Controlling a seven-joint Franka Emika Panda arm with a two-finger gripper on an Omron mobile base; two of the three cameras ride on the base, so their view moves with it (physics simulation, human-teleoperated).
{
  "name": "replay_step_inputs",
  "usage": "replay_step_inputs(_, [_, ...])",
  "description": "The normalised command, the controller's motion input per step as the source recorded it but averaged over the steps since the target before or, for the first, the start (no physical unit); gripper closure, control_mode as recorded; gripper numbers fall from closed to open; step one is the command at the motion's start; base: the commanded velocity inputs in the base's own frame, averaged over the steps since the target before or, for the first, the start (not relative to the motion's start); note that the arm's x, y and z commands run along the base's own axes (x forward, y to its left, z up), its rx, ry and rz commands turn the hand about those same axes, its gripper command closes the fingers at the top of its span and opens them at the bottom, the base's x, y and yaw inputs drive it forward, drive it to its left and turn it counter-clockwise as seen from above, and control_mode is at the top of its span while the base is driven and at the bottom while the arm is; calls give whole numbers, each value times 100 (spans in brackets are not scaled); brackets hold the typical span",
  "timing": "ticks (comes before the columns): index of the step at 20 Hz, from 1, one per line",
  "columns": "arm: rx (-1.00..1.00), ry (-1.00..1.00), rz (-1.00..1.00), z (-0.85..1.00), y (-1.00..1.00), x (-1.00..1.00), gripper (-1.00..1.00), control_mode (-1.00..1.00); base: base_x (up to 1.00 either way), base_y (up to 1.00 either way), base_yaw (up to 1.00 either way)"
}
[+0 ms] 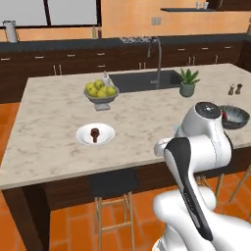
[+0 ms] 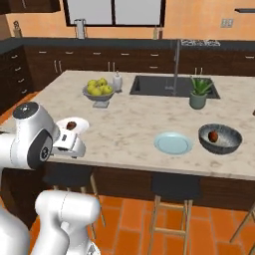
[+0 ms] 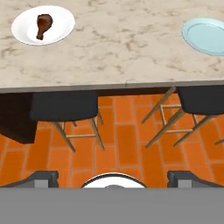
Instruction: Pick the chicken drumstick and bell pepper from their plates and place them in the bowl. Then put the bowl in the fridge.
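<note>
The chicken drumstick (image 3: 43, 24) lies on the white plate (image 3: 61, 27) near the island's front edge, also seen as drumstick (image 1: 94, 134) on plate (image 1: 106, 133). To the right, the pale blue plate (image 2: 173, 143) holds nothing. The bell pepper (image 2: 213, 135) sits inside the dark grey bowl (image 2: 222, 146) at the right end of the counter. My gripper (image 3: 113, 178) is open and holds nothing. It hovers off the counter's front edge, above the floor and stools, between the two plates. The fridge is out of view.
A pedestal bowl of yellow-green fruit (image 1: 101, 93), a sink (image 1: 142, 81) with a tall faucet, a potted plant (image 1: 188, 81) and two shakers (image 1: 234, 89) stand farther back on the island. Two dark stools (image 3: 65, 105) (image 3: 202, 99) stand under the counter's front edge.
</note>
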Motion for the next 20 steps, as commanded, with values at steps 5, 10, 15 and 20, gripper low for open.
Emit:
replay_step_inputs(5, [0,0,0,0,0,0,-100,100,7,100,-1])
replay_step_inputs(10, [0,0,0,0,0,0,-100,100,53,29,11])
replay_step_inputs(15, [0,0,0,0,0,0,-100,100,75,0,14])
replay_step_inputs(20, [0,11,5,-14,-6,100,-100,-100,0,0,0])
